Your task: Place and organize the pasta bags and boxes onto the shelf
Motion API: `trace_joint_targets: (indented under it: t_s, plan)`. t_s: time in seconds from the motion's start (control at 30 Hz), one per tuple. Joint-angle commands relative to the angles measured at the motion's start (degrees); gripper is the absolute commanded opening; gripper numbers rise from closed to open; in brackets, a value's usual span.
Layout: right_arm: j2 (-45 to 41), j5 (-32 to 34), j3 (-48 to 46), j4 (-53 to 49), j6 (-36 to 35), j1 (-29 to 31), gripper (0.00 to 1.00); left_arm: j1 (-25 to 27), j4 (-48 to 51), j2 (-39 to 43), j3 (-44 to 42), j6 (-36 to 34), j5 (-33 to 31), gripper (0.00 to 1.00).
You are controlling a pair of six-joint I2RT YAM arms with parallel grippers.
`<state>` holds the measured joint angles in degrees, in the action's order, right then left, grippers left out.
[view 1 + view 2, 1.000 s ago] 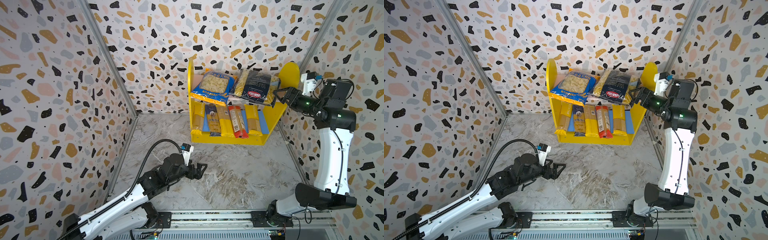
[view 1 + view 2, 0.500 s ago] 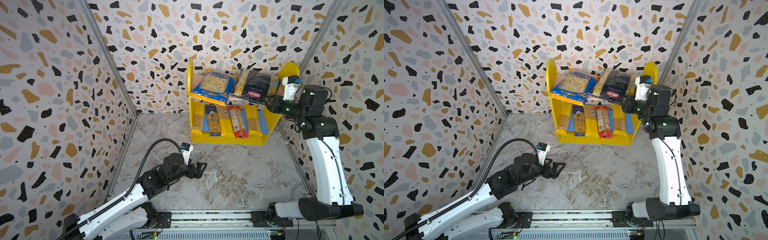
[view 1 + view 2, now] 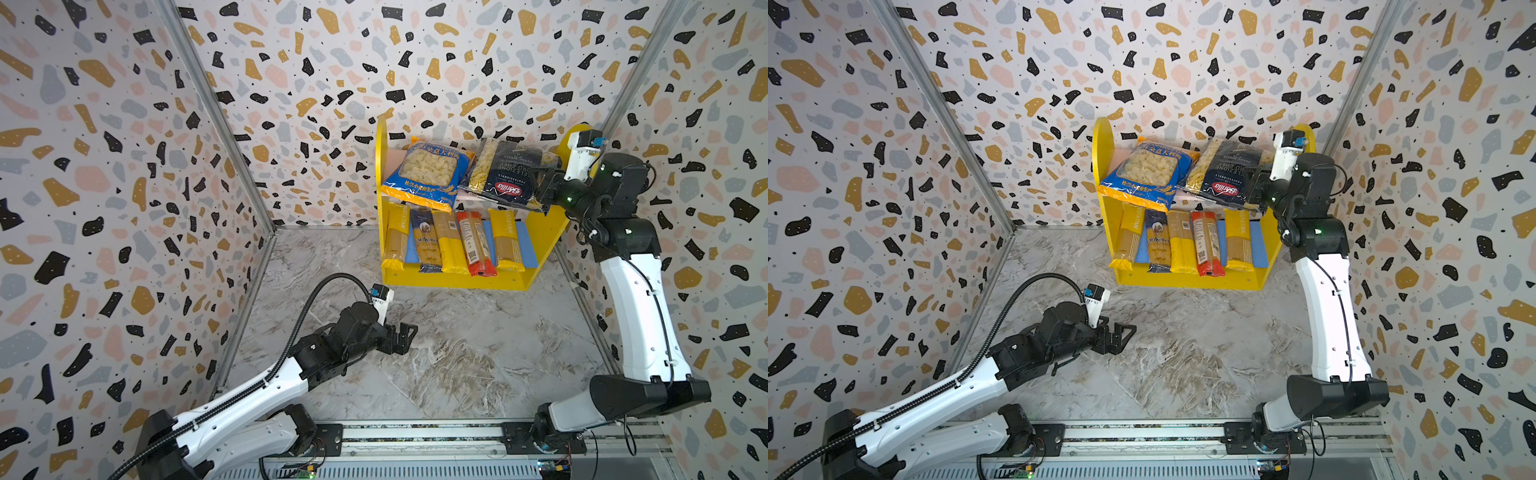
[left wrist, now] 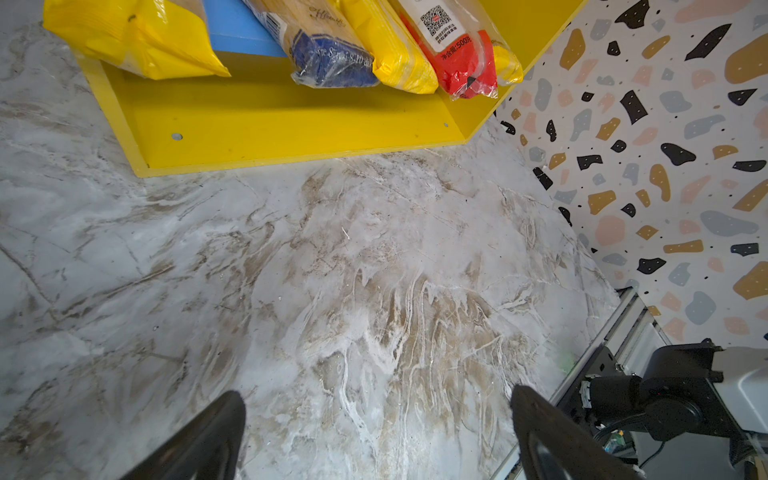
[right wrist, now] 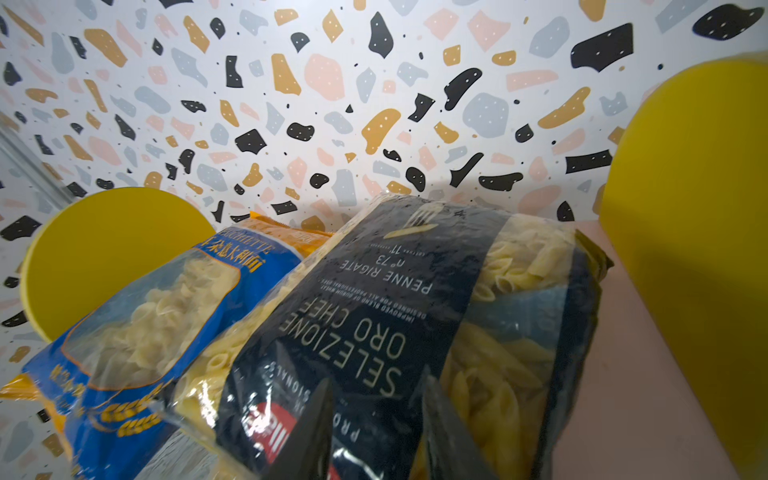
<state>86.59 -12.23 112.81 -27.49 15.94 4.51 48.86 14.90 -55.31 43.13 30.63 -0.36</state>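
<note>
7 pasta packs sit on the shelf (image 3: 457,280), which stands at the far side of the marble floor (image 3: 457,374) against the back wall. It has 2 yellow round-topped sides, 1 pink upper board (image 5: 623,374), 1 blue lower board (image 3: 525,245) and a yellow base.

On the pink board lie 2 wide bags that touch each other. The blue-orange orecchiette bag (image 3: 428,174) is on the left and the dark navy Barilla bag (image 3: 507,176) on the right. Both hang over the near edge.

On the blue board 5 long spaghetti packs (image 3: 451,245) lie side by side. 3 are yellow, 1 is dark blue (image 3: 426,241) and 1 is red-orange (image 3: 476,245).

The right gripper (image 3: 540,183) is at the right-hand end of the Barilla bag. Its jaws are drawn narrow with nothing pinched between them. The left gripper (image 3: 403,338) is low over the floor, near and left of the shelf, with its jaws spread wide and nothing in them.

Both top views show both tiers and all 7 packs. The right wrist view sees only the 2 upper bags, but close enough to read "PENNE RIGATE" and see the tubes inside. The left wrist view catches only the near ends of the 5 spaghetti packs, including a QR code on the red one, and the yellow base.
</note>
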Motion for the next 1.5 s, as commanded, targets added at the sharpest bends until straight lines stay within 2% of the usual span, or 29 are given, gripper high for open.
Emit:
trace_joint_targets:
  t_s: [0.0,0.17,0.33,0.53,0.57,0.6,0.67,0.7,0.87,0.97,1.1,1.27,1.33,1.47]
  plan:
    - [2.7,5.8,3.4,-2.2,-1.7,0.3,0.37,-0.3,-2.7,-0.1,2.1,-1.7,-0.5,1.00]
    - [4.4,7.3,1.3,-3.0,-1.5,0.3,0.36,-0.6,-2.8,0.0,1.5,-1.9,-0.3,1.00]
    - [4.4,6.2,0.5,-2.5,-1.0,0.3,0.41,-0.7,-2.4,1.3,0.9,-1.5,-0.3,1.00]
    - [6.1,5.4,5.3,-6.5,-1.7,0.1,0.45,-0.9,-1.8,3.1,0.1,-0.8,-0.5,1.00]
    - [5.0,4.6,4.6,-5.7,-1.9,0.4,0.49,-0.9,-1.7,3.6,-0.1,-0.7,-0.7,1.00]
    - [2.7,4.4,2.5,-4.0,-2.2,1.0,0.59,-1.0,-1.3,4.1,-0.2,-0.5,-1.1,1.00]
    - [-3.1,4.2,-2.8,1.0,-2.4,2.3,0.91,-0.9,-0.1,5.1,0.1,-0.4,-3.0,0.99]
    - [-6.2,4.2,-5.2,3.2,-2.4,2.7,0.99,-0.9,0.8,5.6,0.4,-0.4,-4.6,1.00]
    - [-15.0,5.5,-7.2,1.1,-1.8,2.8,0.99,-0.9,3.3,8.6,0.4,0.0,-13.6,1.00]
    - [-22.1,5.8,-14.2,1.5,-0.1,2.8,0.99,-0.9,2.8,10.6,-0.9,1.0,-20.5,1.00]
    - [-32.8,2.7,-32.8,4.4,3.1,3.0,0.99,-0.9,0.6,14.9,-4.9,1.8,-31.8,1.00]
    - [-45.1,8.4,-55.0,6.5,5.3,3.6,0.99,-1.0,-2.7,19.9,-10.0,2.7,-46.1,1.00]
    - [-48.8,9.0,-61.8,7.3,5.3,3.9,0.99,-0.9,-4.3,20.5,-11.3,2.9,-48.1,1.00]
    - [-52.8,11.1,-71.6,7.5,4.8,4.7,0.99,-0.8,-6.5,18.5,-13.3,4.4,-46.9,0.99]
